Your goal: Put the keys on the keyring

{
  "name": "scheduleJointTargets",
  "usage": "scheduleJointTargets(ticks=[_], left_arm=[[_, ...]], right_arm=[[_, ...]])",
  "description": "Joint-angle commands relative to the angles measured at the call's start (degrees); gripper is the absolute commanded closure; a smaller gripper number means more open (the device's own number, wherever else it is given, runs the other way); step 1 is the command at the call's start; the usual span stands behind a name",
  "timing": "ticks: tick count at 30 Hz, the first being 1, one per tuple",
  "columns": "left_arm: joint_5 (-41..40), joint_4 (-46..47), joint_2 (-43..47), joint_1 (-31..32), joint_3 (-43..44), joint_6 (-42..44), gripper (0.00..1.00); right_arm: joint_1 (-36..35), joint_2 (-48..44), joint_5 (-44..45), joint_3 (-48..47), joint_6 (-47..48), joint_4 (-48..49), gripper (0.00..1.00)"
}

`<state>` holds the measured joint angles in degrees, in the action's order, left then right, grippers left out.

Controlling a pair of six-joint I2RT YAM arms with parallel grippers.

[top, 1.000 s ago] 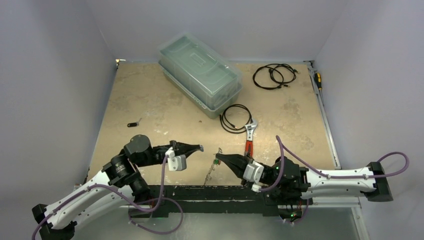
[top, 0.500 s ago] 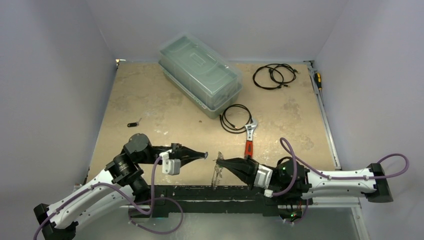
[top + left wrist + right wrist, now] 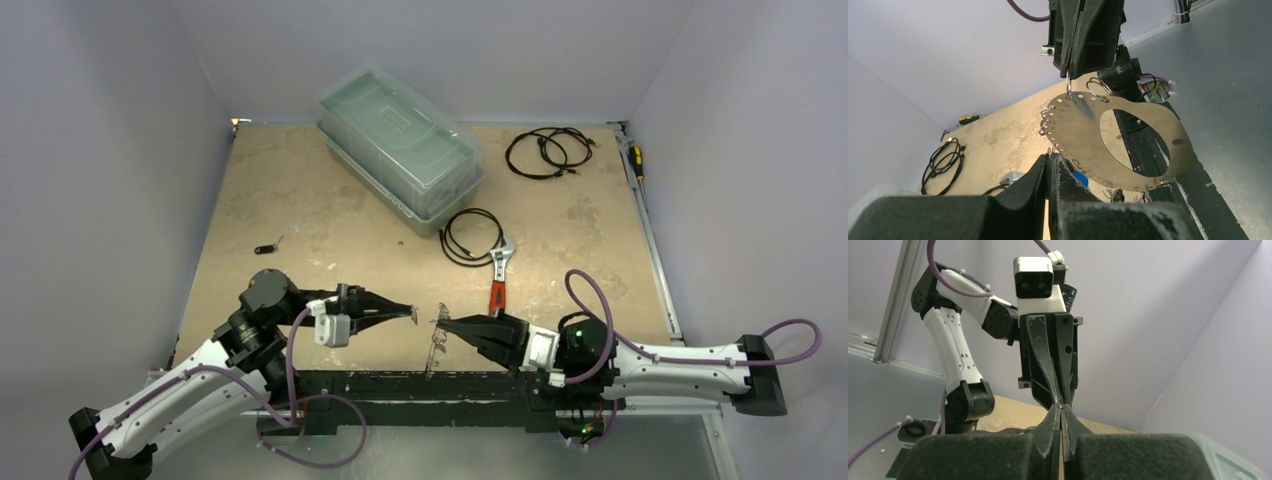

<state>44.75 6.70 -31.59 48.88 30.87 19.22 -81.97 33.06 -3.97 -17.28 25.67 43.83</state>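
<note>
Keyring [image 3: 1073, 130] hangs from right jaws, near left jaws.

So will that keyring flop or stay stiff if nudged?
Likely stiff: the keyring looks like flat, unbent sheet metal. It hangs by one edge from the right claw, so a nudge would probably swing it rather than bend it.

Top external: high, behind arm bases [image 3: 765, 385], looks down over whole table [image 3: 300, 200] toward far wall [image 3: 430, 50]; wide, distant.
Left wrist: close behind left gripper [image 3: 1050, 162], faces right toward right gripper [image 3: 1070, 75] and keyring [image 3: 1073, 130], very near.
Right wrist: close behind right gripper, faces left at left arm [image 3: 950, 350].
All 3 share near-centre spot where tips meet.
</note>
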Motion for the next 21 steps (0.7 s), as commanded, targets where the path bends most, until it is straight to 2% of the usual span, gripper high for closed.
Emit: scheduleJointTargets(ticks=[1, 6, 21], left_arm=[[2.0, 6.4, -0.1, -0.5, -1.0, -3.9, 1.0], [2.1, 8.2, 0.0, -0.8, -1.2, -5.0, 1.0], [1.9, 9.8, 0.2, -1.2, -1.8, -6.3, 1.0]], right_arm=[[3.4, 0.0, -5.5, 0.8, -5.6, 9.9, 1.0], [8.7, 1.5, -11.4, 1.7, -11.4, 15.1, 1.0], [9.5, 8.3, -13.5, 1.0, -15.5, 22.1, 1.0]])
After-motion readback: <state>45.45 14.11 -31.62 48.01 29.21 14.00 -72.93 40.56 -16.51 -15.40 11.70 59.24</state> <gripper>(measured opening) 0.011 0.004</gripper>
